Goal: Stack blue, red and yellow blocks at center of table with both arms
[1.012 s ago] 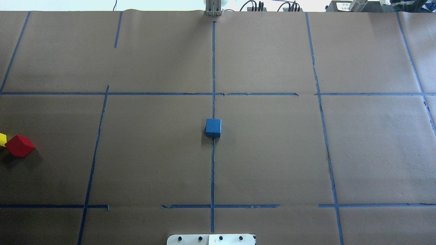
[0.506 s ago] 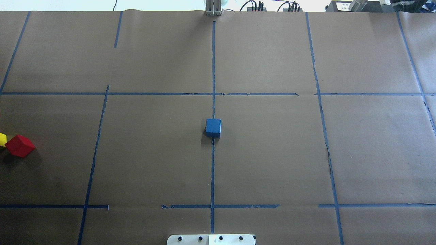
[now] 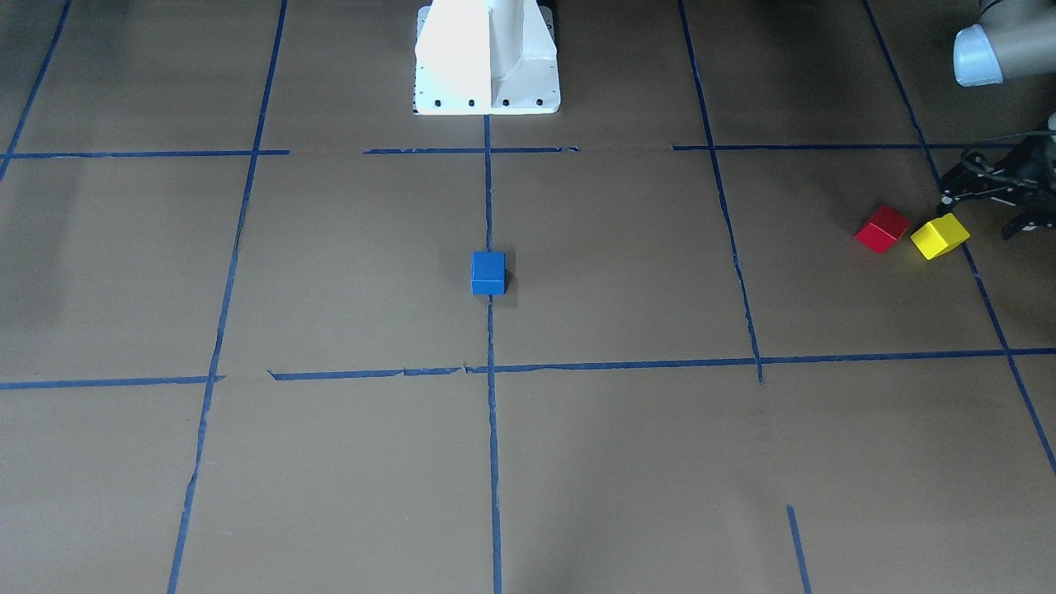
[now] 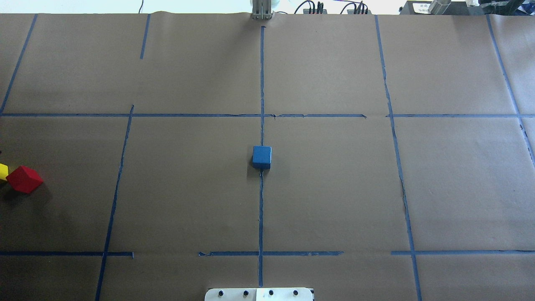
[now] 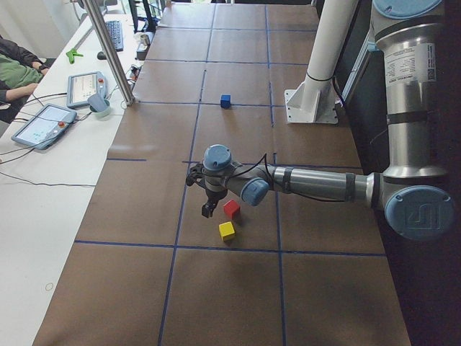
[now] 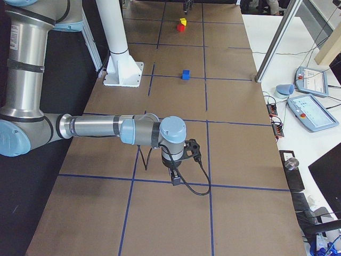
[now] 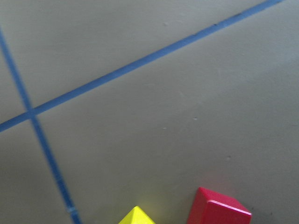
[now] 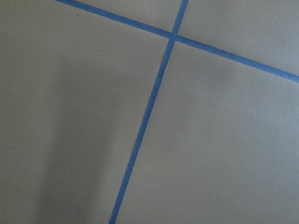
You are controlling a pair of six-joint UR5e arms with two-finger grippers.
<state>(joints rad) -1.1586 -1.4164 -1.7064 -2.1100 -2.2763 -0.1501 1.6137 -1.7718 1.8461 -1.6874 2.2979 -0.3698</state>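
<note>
The left gripper (image 5: pixel 207 209) hangs low over the table (image 4: pixel 334 188) just beside the red block (image 3: pixel 881 228) and yellow block (image 3: pixel 939 236), and the right gripper (image 6: pixel 175 178) hangs low over bare paper well away from them; the left pair of fingers is wide apart, but whether the right pair is apart or together cannot be told. Brown paper gridded with blue tape covers the table, a white pedestal (image 3: pixel 487 58) stands on it, and a white bench (image 5: pixel 50 187) with tablets runs alongside. All three are matte cubes with no long axis: red and yellow lie close together, turned diagonal to the tape, while the blue block (image 4: pixel 262 156) sits square on the centre line
</note>
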